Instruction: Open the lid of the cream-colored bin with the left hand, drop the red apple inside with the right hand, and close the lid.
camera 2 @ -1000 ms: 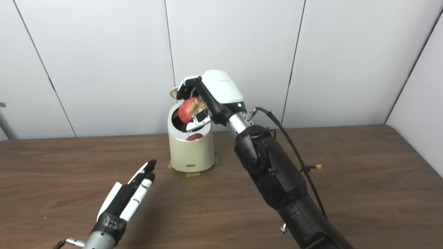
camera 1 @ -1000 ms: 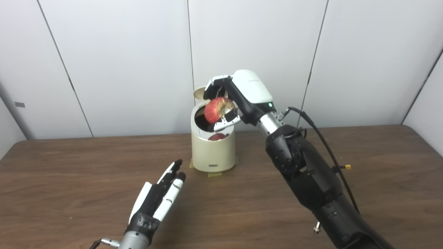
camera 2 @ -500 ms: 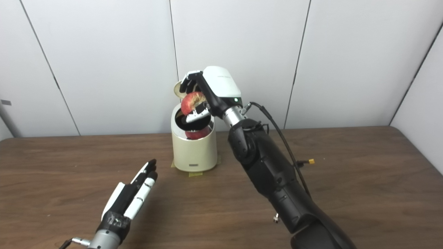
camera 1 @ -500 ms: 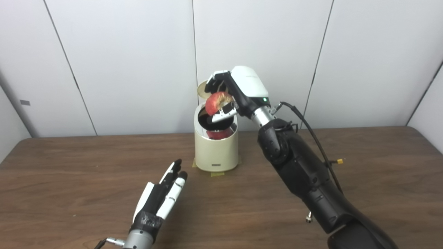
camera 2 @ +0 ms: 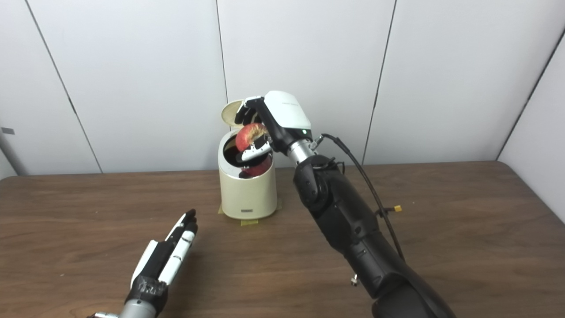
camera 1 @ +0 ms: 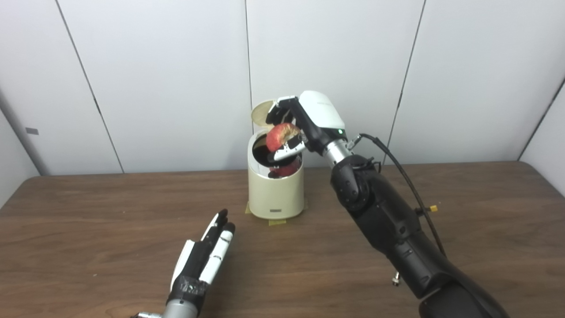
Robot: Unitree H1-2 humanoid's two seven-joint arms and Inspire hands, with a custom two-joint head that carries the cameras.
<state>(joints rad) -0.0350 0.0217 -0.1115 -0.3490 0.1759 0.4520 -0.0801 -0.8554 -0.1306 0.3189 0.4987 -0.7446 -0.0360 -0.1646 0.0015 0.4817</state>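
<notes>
Lid (camera 1: 261, 111) of the cream-colored bin (camera 1: 276, 190) stands tipped up at the back, just above the frame's centre, and we see the dark opening below it. Our right hand (camera 1: 295, 129) hovers over that opening, its fingers (camera 1: 287, 153) curled around the red apple (camera 1: 281, 135), which sits just above the rim. A red reflection shows on the bin's inner wall. Our left hand (camera 1: 204, 258) lies low in the lower left of the frame over the table (camera 1: 110, 229), fingers straight and holding nothing.
</notes>
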